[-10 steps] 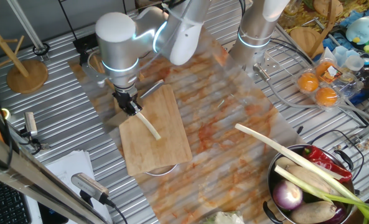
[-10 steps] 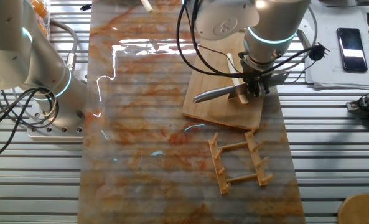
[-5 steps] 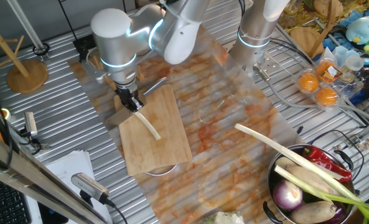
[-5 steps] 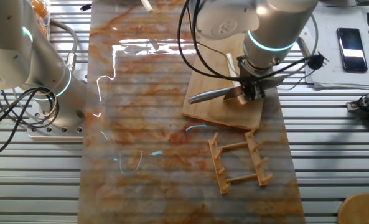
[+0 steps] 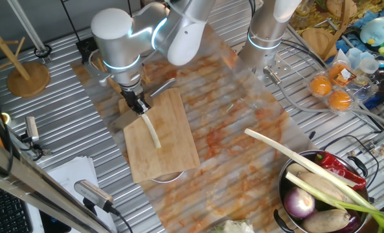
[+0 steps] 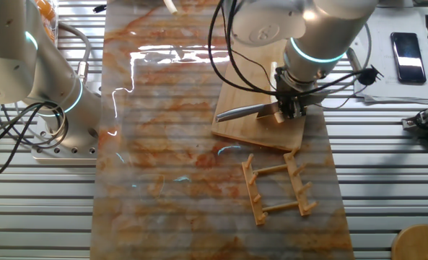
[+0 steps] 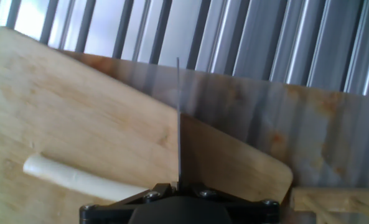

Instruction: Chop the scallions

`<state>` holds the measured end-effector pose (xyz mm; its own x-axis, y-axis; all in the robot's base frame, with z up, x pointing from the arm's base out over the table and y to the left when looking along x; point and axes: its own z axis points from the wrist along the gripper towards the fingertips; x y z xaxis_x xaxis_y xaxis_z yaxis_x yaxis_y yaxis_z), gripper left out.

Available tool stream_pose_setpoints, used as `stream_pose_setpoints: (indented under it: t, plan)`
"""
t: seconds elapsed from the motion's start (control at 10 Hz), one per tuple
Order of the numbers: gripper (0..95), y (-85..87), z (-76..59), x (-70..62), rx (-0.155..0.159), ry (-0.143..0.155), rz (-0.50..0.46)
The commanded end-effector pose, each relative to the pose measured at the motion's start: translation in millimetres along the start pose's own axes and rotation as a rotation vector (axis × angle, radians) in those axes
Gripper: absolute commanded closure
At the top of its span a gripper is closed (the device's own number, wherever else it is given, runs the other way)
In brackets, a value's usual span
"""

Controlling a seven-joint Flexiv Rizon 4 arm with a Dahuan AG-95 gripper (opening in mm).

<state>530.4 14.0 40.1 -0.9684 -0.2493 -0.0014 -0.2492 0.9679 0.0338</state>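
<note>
Gripping a thin steel knife [image 7: 178,118], gripper [image 5: 137,105] overhangs smooth cream scallion [image 5: 152,131].

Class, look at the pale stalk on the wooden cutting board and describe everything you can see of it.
The scallion is one thin, cream-white, slightly curved stalk, still whole and uncut. It lies flat on the wooden cutting board, running from near the gripper toward the board's middle. In the hand view its rounded free end rests on the wood, left of the knife blade, while the other end disappears under the gripper.
</note>
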Motion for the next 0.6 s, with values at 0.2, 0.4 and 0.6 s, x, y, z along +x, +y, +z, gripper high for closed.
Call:
stream_pose_setpoints:
  t: [0.2,0.4,0.6]
  plan:
    - [95.0,0.3,16.6,1.7,0.01,-0.019,0.002]
    - [95.0,-1.8,11.0,-0.4,0.013,-0.023,0.002]
    - [95.0,-2.9,3.0,-5.2,0.002,-0.011,0.012]
